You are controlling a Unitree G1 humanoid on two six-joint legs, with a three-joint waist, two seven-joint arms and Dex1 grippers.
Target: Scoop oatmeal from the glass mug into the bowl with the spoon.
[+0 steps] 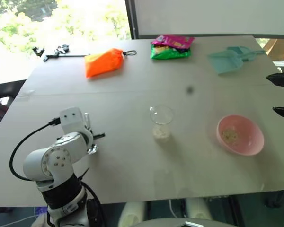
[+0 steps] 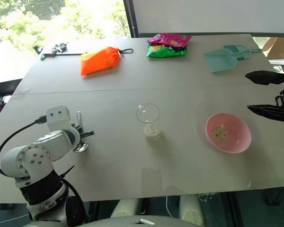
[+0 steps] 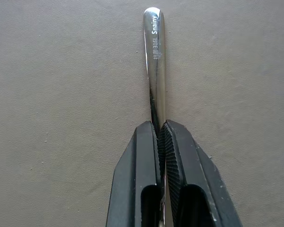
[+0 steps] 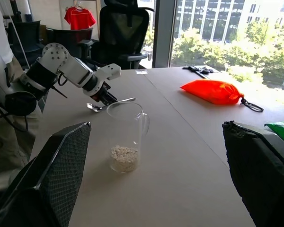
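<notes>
Left arm [image 1: 57, 163]: glossy white rounded shells, round joint cap with ring of small dark screws, black ribbed cuff below. White boxy wrist module [image 1: 72, 118] with 2 dark dots on top. Black cable [image 1: 23, 142] loops from module to arm. Left gripper [image 3: 162, 142]: 2 black tapered fingers, ribbed inner pads. Right gripper [image 2: 270, 94]: 2 black pointed fingers [image 4: 61, 161] with cross-hatched pads.

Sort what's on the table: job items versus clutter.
Job: spoon shut in left gripper, glass mug with oatmeal, pink bowl.
Clutter: orange pouch, snack packet, teal scoop.
</notes>
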